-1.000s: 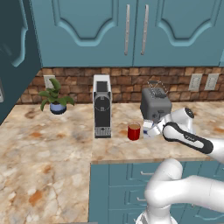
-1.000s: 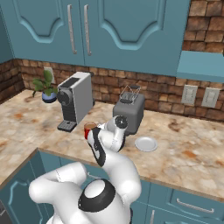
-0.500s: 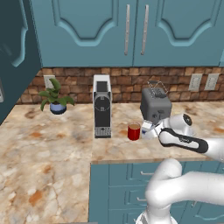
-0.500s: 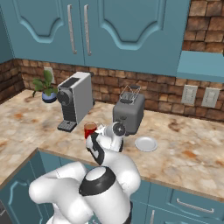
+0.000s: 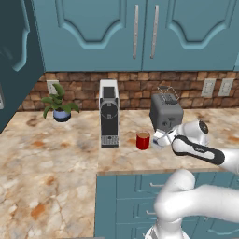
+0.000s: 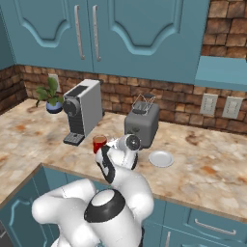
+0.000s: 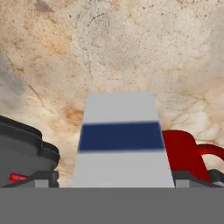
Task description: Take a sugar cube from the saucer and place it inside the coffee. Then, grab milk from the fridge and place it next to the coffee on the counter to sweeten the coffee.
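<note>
Milk carton (image 7: 121, 140) on the marbled surface (image 5: 56, 154) near its front edge, just beside the red coffee cup (image 5: 143, 140); jaws wide open, straddling the carton

Teal upper cabinets (image 5: 140, 35), brown brick backsplash (image 5: 135, 84), white wall outlets (image 6: 219, 106), potted plant (image 5: 59, 105)

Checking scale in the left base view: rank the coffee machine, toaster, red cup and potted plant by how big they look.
1. coffee machine
2. toaster
3. potted plant
4. red cup
</note>
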### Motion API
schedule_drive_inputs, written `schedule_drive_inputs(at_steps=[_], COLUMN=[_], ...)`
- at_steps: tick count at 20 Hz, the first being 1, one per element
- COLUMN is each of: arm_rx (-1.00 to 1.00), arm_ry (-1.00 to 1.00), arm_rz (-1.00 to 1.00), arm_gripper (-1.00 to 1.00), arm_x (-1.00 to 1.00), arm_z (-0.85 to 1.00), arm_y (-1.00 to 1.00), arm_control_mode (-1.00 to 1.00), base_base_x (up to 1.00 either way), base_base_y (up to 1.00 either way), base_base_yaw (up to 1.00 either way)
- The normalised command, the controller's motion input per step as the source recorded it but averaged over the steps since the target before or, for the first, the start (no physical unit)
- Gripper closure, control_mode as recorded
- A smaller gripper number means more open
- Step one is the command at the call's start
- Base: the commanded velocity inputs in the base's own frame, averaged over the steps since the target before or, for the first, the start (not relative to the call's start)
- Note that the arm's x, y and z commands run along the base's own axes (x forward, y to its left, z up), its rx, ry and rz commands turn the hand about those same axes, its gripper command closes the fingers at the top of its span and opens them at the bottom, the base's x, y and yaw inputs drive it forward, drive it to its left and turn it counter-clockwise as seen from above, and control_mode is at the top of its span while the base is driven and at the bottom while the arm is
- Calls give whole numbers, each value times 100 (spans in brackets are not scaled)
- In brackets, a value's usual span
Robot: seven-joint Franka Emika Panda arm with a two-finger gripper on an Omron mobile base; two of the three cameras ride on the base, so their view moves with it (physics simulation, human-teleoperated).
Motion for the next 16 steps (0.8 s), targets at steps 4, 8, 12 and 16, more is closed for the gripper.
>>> schedule_drive_inputs(at_steps=[4, 8, 12, 16], arm_rx=[0, 0, 0, -3], arm_ry=[-8, -14, -22, -43], arm_rz=[-1, -5, -6, -2], arm_gripper=[-100, -100, -100, -100], arm_x=[0, -6, -30, -69], arm_z=[51, 92, 100, 100], arm_y=[-10, 0, 0, 0], arm_control_mode=[-100, -100, -100, -100], base_base_x=[0, 0, 0, 0], base_base_y=[0, 0, 0, 0], base_base_yaw=[0, 0, 0, 0])
